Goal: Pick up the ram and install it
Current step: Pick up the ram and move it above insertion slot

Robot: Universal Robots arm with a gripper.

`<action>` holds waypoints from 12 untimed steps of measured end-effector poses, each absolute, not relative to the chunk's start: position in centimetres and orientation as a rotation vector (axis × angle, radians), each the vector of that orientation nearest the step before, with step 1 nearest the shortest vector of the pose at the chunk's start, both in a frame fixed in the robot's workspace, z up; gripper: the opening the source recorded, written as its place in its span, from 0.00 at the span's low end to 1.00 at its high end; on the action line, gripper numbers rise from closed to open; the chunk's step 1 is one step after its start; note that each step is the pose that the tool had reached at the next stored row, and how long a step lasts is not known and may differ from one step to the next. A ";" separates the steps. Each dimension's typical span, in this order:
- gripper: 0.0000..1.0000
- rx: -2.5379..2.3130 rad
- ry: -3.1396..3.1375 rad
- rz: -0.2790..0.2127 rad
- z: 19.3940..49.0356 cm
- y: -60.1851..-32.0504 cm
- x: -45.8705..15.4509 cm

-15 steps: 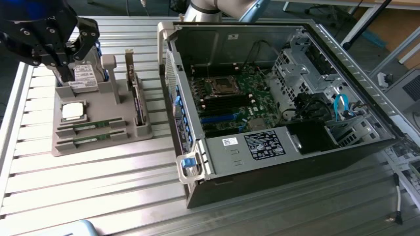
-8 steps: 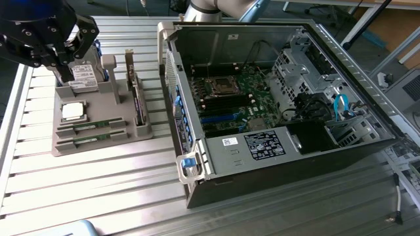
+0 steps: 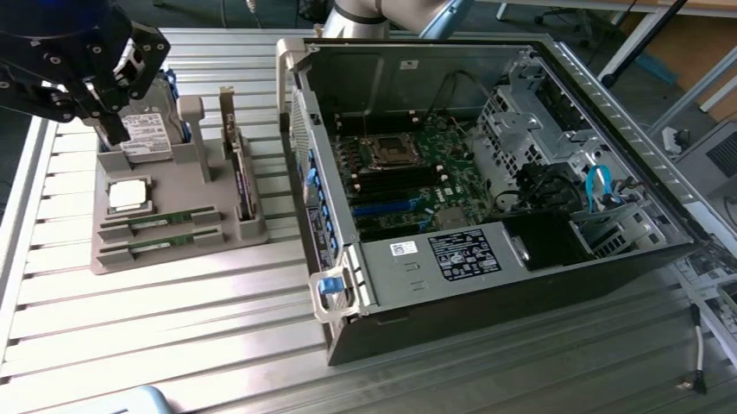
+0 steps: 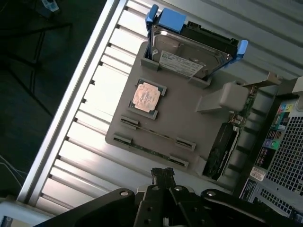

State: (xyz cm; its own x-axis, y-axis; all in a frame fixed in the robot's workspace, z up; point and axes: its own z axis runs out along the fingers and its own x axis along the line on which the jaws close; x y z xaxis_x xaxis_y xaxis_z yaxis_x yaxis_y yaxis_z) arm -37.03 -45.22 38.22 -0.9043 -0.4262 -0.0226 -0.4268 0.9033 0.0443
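Jaws pinched shut, empty, high over drive (image 3: 144,136) end of grey tray (image 3: 182,194) on desk (image 3: 173,328). Ram (image 3: 157,220) and twin (image 3: 157,244) seated edgewise in tray slots, untouched. Risk: thin stick, tight slot; off-centre pinch could tilt or drop it.

The ribbed silver metal table (image 3: 173,345) catches bright glare at lower left. Dark floor (image 3: 9,172) lies along the left edge, and a brown surface (image 3: 691,52) shows at upper right.

My gripper (image 3: 113,129) is black. Both rams (image 3: 161,222) are green, their tray (image 3: 173,185) grey, the chip (image 3: 127,194) silver. The table (image 3: 173,328) is ribbed silver; the case (image 3: 461,317) is black with a blue latch (image 3: 330,289).
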 end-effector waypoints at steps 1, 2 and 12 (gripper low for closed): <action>0.11 -0.711 3.047 0.076 38.2 -45.2 -37.0; 0.11 -0.738 3.041 0.076 38.2 -45.2 -37.0; 0.11 -1.018 2.964 0.077 38.2 -45.2 -37.0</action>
